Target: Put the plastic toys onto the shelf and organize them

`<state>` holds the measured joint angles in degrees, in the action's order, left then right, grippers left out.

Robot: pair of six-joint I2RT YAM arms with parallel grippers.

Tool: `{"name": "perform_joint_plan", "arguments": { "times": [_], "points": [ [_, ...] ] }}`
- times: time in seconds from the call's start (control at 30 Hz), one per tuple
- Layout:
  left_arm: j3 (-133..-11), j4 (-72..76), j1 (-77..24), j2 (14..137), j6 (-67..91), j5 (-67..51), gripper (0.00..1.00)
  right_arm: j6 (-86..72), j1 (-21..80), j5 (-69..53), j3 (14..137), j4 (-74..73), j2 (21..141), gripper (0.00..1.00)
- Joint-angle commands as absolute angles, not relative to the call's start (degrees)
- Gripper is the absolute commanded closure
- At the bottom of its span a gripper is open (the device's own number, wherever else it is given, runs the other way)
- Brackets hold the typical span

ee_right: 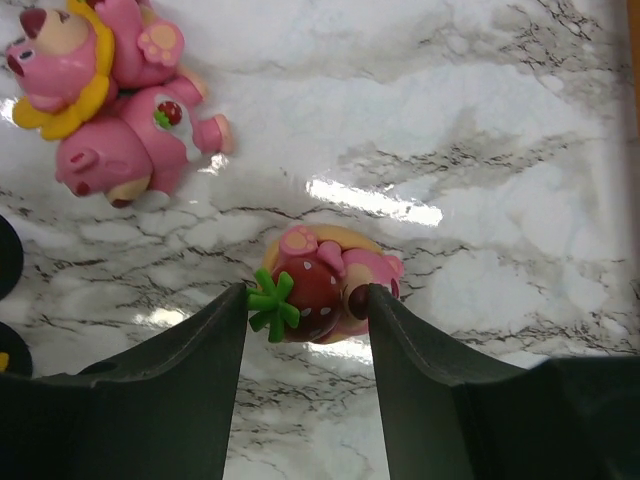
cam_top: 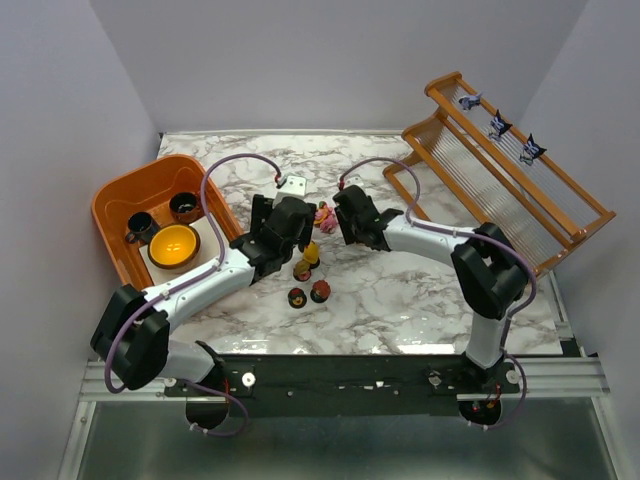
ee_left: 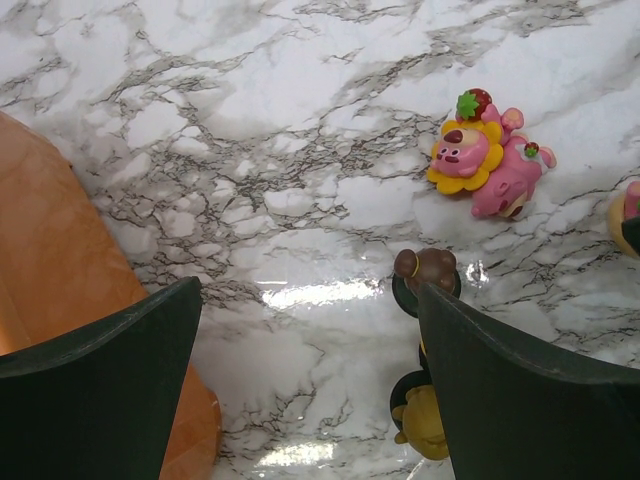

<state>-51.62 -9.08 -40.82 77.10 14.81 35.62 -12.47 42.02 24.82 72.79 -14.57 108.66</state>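
The shelf (cam_top: 510,170) slants at the back right, with three purple-black toys (cam_top: 497,124) on its top rail. My right gripper (ee_right: 308,292) is part open around a pink strawberry toy (ee_right: 320,285), low over the table. A pink lion toy (ee_right: 100,100) lies just beyond it. My left gripper (ee_left: 308,290) is open and empty above the marble. A brown toy (ee_left: 425,268) and a yellow toy (ee_left: 425,420) stand below its right finger. The pink lion toy also shows in the left wrist view (ee_left: 485,160). Several small toys (cam_top: 308,280) stand mid-table.
An orange tub (cam_top: 110,215) at the left holds two dark cups (cam_top: 139,226) and a yellow bowl (cam_top: 174,246); its edge (ee_left: 60,270) is close to my left finger. Both grippers (cam_top: 318,220) are close together at mid-table.
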Motion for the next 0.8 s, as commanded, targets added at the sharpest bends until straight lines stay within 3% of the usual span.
{"name": "perform_joint_plan", "arguments": {
  "times": [0.0,0.43,0.77],
  "points": [
    [-51.1,-7.7,-41.3,76.3,14.2,38.1,0.01,-7.7,42.1,25.2,68.0,-11.9,103.9,0.41],
    [-51.1,-7.7,-41.4,76.5,14.3,38.2,0.01,-6.9,42.0,23.8,71.8,-15.7,104.5,0.42],
    [-50.8,-7.1,-41.4,76.1,13.7,38.8,0.01,-6.2,42.1,23.2,72.6,-17.2,106.5,0.5]
  ]
}}
